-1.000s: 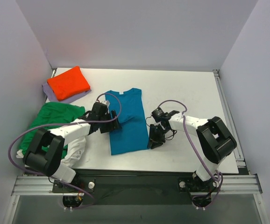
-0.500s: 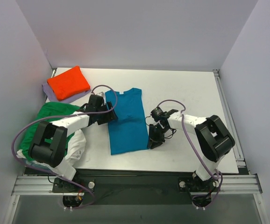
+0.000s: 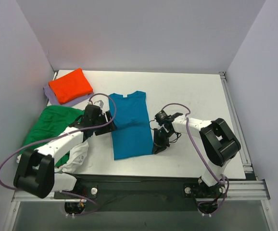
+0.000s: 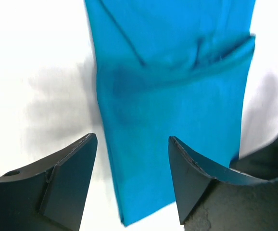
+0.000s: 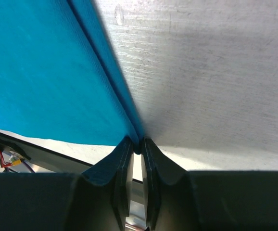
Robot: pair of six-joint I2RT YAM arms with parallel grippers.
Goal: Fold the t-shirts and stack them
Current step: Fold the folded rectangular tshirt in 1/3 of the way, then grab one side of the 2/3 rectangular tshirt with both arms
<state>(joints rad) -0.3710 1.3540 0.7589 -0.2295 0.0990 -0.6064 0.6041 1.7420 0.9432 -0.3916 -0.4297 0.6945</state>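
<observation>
- Left fingers (image 4: 67, 178) have drawn back leftward since the earlier frame; they are spread wide, holding nothing, over the left edge of the teal-blue t-shirt (image 3: 129, 127).
- Right fingers (image 5: 124, 168) have narrowed and pinch the shirt's near right corner.
- Shirt lies flat mid-worktop (image 3: 196, 96) as a narrow strip.
- Judgement: pinch the near left corner to match, lift both corners evenly, then fold hem towards collar.

White table (image 3: 192, 96) between pale walls (image 3: 139, 33)
</observation>
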